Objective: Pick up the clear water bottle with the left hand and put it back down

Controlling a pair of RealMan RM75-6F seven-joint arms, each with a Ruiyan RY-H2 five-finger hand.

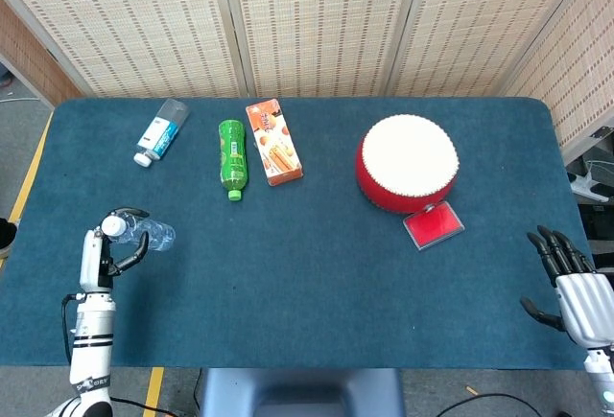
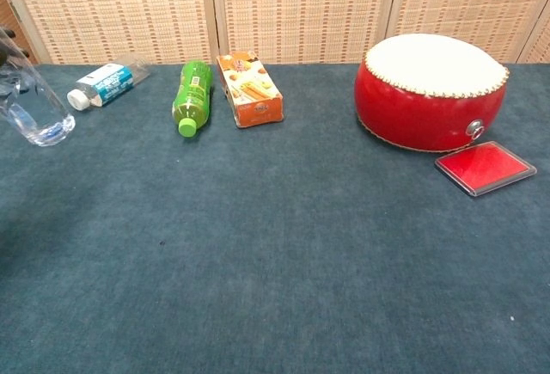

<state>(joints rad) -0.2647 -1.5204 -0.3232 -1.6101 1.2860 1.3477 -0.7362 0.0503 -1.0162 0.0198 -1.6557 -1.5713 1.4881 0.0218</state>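
Note:
The clear water bottle (image 1: 144, 233) hangs above the table's front left, tilted with its white cap toward my left hand (image 1: 97, 256). That hand grips it near the neck. In the chest view the clear water bottle (image 2: 33, 109) shows at the far left edge, slanted, its base off the cloth, and the hand itself is almost wholly out of frame. My right hand (image 1: 570, 285) hovers over the table's front right corner, fingers spread, holding nothing.
At the back left lie a blue-labelled bottle (image 1: 159, 132), a green bottle (image 1: 231, 156) and an orange box (image 1: 273, 142). A red drum (image 1: 408, 163) with a red flat case (image 1: 434, 224) beside it stands right of centre. The table (image 1: 307, 292) is covered in blue cloth.

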